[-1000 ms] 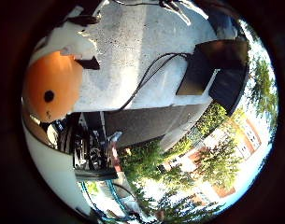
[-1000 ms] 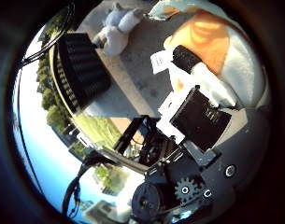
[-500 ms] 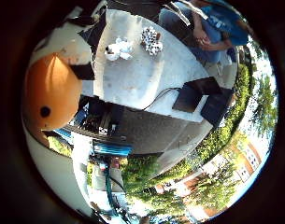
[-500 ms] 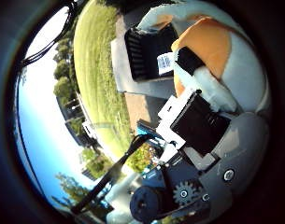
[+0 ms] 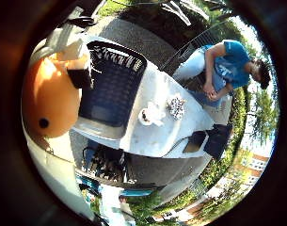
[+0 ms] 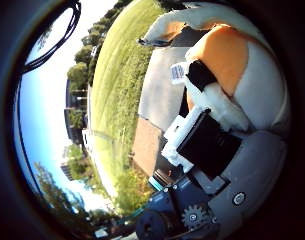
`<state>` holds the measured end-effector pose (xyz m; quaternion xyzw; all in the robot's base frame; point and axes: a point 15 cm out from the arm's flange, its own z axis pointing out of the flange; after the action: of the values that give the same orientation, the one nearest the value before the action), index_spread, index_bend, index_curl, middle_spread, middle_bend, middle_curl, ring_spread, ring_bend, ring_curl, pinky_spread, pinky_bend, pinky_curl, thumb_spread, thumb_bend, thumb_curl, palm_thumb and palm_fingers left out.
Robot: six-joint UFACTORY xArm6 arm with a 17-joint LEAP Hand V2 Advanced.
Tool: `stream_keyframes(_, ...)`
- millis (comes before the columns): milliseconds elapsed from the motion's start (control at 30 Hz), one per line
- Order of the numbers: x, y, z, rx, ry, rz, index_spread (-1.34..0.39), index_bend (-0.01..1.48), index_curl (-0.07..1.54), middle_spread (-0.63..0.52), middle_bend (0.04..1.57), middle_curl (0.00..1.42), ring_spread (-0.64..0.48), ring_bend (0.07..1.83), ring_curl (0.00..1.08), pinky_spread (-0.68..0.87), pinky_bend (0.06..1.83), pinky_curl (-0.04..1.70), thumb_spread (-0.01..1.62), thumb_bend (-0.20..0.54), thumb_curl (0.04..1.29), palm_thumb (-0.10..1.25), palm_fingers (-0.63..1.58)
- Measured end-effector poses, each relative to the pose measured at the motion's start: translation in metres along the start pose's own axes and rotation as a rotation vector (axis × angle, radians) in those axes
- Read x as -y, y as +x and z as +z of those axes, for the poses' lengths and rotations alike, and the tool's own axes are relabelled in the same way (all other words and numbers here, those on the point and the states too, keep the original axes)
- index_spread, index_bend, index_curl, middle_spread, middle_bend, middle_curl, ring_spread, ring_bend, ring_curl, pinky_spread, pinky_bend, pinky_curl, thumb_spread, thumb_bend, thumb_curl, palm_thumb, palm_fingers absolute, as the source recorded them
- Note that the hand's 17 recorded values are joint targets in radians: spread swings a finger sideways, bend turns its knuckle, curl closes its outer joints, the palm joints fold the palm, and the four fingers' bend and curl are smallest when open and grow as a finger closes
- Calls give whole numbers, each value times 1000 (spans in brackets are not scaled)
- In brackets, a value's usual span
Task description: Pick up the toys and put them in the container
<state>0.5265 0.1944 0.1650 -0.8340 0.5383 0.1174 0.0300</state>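
Item: orange-and-white plush toy (image 5: pixel 49 101), clasped in hand (image 6: pixel 207 150), fingers curled round it; carried toward dark slatted plastic basket (image 5: pixel 110 84) upper left of centre in the little finger side view.

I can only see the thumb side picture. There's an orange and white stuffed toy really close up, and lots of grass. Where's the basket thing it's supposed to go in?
Observer: The little finger side view shows it. A dark blue basket stands at one end of a white table, close beside the orange and white toy that the hand holds.
Operator: Are there more toys to pick up after this one?
Observer: Yes, two. A white toy and a spotted toy lie side by side on the table, outside the basket.
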Motion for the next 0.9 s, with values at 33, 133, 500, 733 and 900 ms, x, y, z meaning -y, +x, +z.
stream_keyframes(33,4,0,12,2,-16,7,-845,1031,46,-188,966,1024,5,1247,706,225,1473,577,1193,-32,642,860,808)
stream_keyframes(133,13,3,59,10,-112,15,-535,946,90,-115,579,866,105,1092,688,303,1278,586,1182,-47,592,790,-33)
stream_keyframes(500,-13,42,73,60,-230,-51,-443,383,72,99,130,468,304,529,342,454,970,321,1094,-37,470,729,-151)
stream_keyframes(733,-44,104,-17,82,-162,-30,-346,261,126,122,155,380,300,452,315,473,815,257,1084,-33,419,704,-59)
stream_keyframes(900,-76,179,-42,-13,-169,14,-229,229,180,88,190,372,277,440,308,478,714,212,1082,-31,398,704,81)
